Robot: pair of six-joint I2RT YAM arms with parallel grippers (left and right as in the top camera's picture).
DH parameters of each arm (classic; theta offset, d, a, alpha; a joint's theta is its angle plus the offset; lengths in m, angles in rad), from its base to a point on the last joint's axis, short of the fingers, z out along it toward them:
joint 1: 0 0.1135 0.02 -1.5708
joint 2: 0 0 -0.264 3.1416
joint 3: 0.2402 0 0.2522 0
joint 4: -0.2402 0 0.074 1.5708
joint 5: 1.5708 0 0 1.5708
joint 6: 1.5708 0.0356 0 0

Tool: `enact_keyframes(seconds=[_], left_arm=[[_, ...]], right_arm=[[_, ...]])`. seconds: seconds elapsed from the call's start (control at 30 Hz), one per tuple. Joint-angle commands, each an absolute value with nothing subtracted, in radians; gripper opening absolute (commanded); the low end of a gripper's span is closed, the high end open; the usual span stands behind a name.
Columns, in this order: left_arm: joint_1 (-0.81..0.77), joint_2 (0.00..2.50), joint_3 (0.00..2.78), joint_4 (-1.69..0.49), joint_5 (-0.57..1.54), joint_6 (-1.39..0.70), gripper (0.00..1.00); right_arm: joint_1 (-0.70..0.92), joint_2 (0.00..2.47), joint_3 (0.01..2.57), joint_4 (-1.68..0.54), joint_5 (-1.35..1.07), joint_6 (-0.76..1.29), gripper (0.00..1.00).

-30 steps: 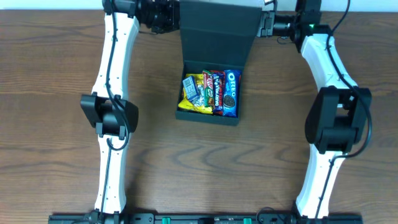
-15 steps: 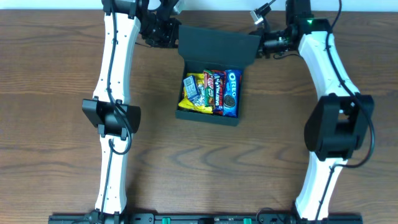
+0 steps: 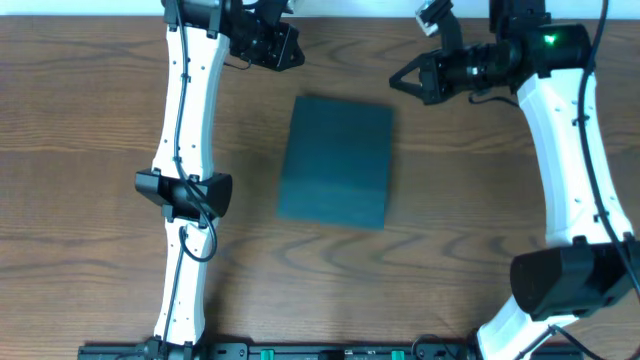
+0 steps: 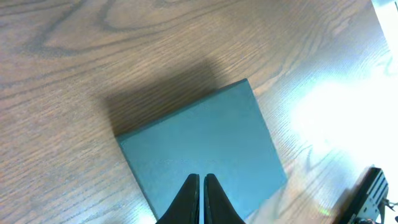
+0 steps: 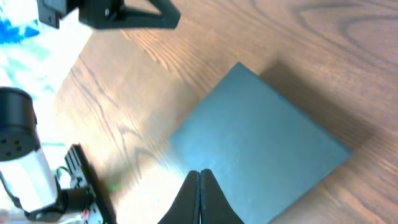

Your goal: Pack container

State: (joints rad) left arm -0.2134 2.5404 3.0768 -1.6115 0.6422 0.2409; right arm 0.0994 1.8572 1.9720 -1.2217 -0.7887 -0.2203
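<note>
The jaws of both grippers are seen pressed together, with nothing held between them. The left gripper [image 3: 292,52] is held above the wooden table [image 3: 90,120] off the far left corner of the container [image 3: 335,160], apart from it. In its wrist view the two dark fingers [image 4: 191,199] are shown side by side, in front of the lid [image 4: 205,143]. The right gripper [image 3: 396,82] is held off the far right corner, its tip pointed leftward, and no contact with the box is seen.

The container is found in the middle of the table, well clear of the edges. The lid is still swinging down over it, so that only a plain dark grey-green top is presented and nothing of the inside is shown. The box is laid slightly askew to the table's edge.

In the right wrist view a dark wedge [image 5: 134,14] can be made out at the upper left. It is probably the other gripper, though the picture is too blurred for certainty.
</note>
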Motion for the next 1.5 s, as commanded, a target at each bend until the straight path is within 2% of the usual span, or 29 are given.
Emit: enact_keyframes(seconds=[0.0,0.1,0.33,0.43,0.47,0.53,0.6,0.63,0.67,0.7,1.47], left_arm=[[-0.212,2.486,3.099,-1.689,0.618,0.255,0.06],[-0.22,2.469,3.099,-1.689,0.603,0.248,0.06],[-0.224,2.342,3.099,-1.689,0.324,0.167,0.06],[-0.224,2.272,3.099,-1.689,0.305,0.172,0.06],[-0.224,2.246,3.099,-1.689,0.304,0.171,0.06],[-0.224,2.198,3.099,-1.689,0.304,0.167,0.06],[-0.224,2.157,3.099,-1.689,0.303,0.167,0.06],[-0.224,2.137,3.099,-1.689,0.303,0.168,0.27],[-0.223,2.124,3.099,-1.689,0.302,0.168,0.83],[-0.222,2.111,3.099,-1.689,0.295,0.167,0.95],[-0.223,2.082,3.099,-1.689,0.244,0.168,0.95]], right_arm=[[0.109,1.847,1.979,-1.243,-0.759,-0.267,0.01],[0.109,1.829,1.979,-1.269,-0.706,-0.258,0.01],[0.109,1.714,1.98,-1.235,-0.403,-0.15,0.01],[0.109,1.66,1.98,-1.186,-0.351,-0.15,0.02],[0.109,1.645,1.98,-1.175,-0.342,-0.15,0.04],[0.109,1.619,1.98,-1.161,-0.34,-0.149,0.19],[0.109,1.605,1.98,-1.159,-0.339,-0.15,0.53],[0.109,1.602,1.98,-1.159,-0.339,-0.15,0.99],[0.109,1.602,1.98,-1.158,-0.337,-0.15,0.99],[0.109,1.603,1.98,-1.159,-0.334,-0.15,0.99],[0.109,1.603,1.979,-1.163,-0.322,-0.15,0.99]])
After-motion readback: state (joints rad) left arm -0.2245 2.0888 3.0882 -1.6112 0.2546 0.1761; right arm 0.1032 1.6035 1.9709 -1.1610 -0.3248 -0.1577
